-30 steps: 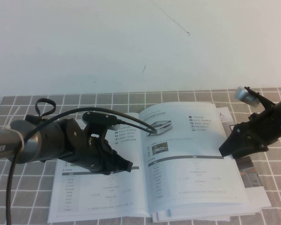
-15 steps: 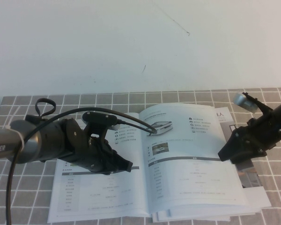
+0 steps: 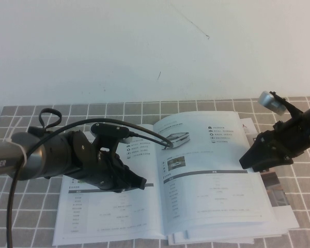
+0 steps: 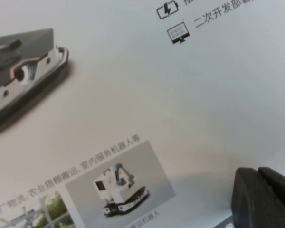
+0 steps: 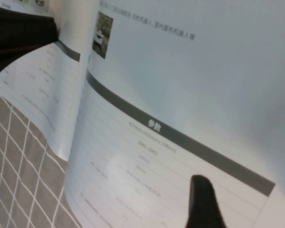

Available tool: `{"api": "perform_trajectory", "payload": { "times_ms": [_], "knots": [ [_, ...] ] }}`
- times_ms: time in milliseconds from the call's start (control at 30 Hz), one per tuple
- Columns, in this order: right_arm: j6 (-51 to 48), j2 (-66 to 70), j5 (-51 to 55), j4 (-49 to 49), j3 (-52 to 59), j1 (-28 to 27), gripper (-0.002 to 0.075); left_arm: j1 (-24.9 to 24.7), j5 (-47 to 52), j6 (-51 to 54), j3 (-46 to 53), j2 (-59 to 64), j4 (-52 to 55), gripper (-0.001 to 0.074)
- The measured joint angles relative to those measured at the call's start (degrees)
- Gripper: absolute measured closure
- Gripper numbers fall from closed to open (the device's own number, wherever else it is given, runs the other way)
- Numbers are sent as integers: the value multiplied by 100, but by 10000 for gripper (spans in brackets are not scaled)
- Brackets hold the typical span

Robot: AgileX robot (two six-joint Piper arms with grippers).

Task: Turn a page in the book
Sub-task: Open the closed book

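- Grey tiled cloth (image 3: 36, 111) covers the table below a plain white wall (image 3: 119, 46).
- Book (image 3: 160, 181) lies open and flat on the cloth, between the two claws, white sheets with dark header bars.
- Page (image 3: 212, 170) with the white low vehicle photo curves up off the book, its outer edge just beside the right claw.
- Left claw (image 3: 139, 183) rests over the left-hand sheet near the spine, clenched, holding nothing.
- Right claw (image 3: 246, 161) sits at the page's outer edge; I cannot tell its spread or whether it touches.
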Motion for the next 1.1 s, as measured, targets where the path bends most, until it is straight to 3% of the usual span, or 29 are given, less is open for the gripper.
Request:
{"api": "perform_trajectory", "payload": {
  "times_ms": [1100],
  "knots": [
    [-47,365,-155,-167,-28,0,329,0,-40,0,0,9,-217,738]
  ]
}}
